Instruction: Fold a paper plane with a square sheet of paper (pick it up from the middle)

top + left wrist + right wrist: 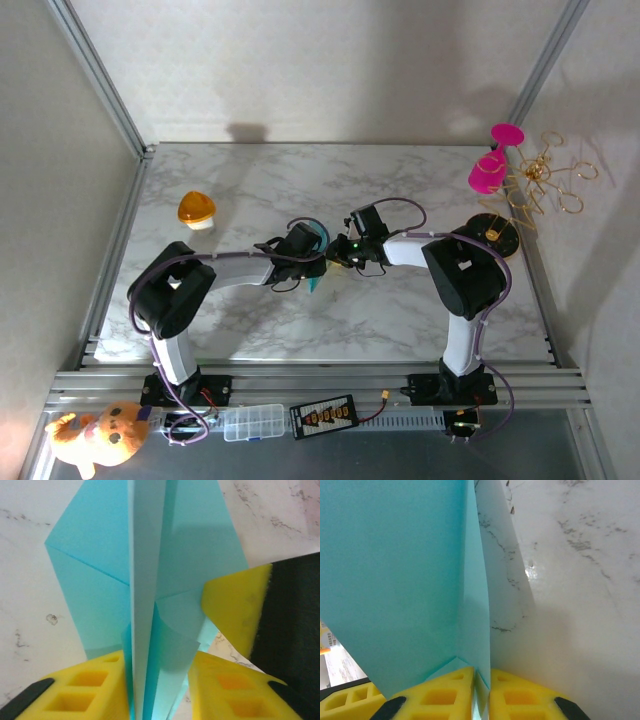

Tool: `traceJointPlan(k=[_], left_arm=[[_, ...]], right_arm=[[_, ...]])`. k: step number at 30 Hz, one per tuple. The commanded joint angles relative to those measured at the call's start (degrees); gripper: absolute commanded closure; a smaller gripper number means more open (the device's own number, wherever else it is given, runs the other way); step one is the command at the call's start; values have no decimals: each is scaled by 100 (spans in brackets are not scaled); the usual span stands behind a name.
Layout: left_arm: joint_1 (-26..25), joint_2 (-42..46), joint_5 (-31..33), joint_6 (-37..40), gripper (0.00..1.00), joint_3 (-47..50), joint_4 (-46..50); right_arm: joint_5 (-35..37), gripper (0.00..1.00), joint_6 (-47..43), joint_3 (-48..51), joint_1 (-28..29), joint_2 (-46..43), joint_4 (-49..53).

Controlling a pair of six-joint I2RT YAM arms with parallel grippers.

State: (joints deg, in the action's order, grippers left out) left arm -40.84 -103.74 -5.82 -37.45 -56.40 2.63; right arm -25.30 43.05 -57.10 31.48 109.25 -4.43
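The square sheet of paper (pixel 316 284) is teal-blue and creased into a narrow pointed shape with a raised centre fold. It is held between both arms on the middle of the marble table (pixel 400 180). My left gripper (pixel 311 258) comes in from the left. In the left wrist view its yellow fingers (pixel 95 685) close on the fanned layers of the paper (pixel 100 565), at the left gripper (pixel 157 690). My right gripper (pixel 336 258) meets it from the right. Its yellow pad (pixel 235 610) presses the paper's side. The right gripper (pixel 481 695) pinches a thin fold of the paper (pixel 395 580).
An orange dome-shaped object (pixel 197 209) sits at the back left of the table. A pink goblet-like thing (pixel 488 172) and gold wire shapes (pixel 545 185) stand at the back right. A plush toy (pixel 95 435) and a small clear box (pixel 254 421) lie by the arm bases.
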Motion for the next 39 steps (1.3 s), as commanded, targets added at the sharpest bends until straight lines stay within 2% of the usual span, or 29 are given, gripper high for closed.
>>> traceJointPlan(k=[1, 9, 19, 30, 39], left_arm=[[-64, -76, 291, 38, 72, -159, 253], [-64, -146, 581, -60, 77, -253, 479], [-64, -329, 793, -22, 75, -493, 727], [-64, -445, 945, 35, 84, -810, 956], [-25, -745, 1759, 318, 87, -1709, 1438]], right_arm=[[-1, 84, -31, -125, -28, -193, 135], [305, 75, 2, -37, -37, -406, 205], [800, 66, 55, 202, -88, -813, 282], [1193, 61, 37, 430, -102, -1137, 359], [2280, 41, -209, 893, -137, -1866, 564]])
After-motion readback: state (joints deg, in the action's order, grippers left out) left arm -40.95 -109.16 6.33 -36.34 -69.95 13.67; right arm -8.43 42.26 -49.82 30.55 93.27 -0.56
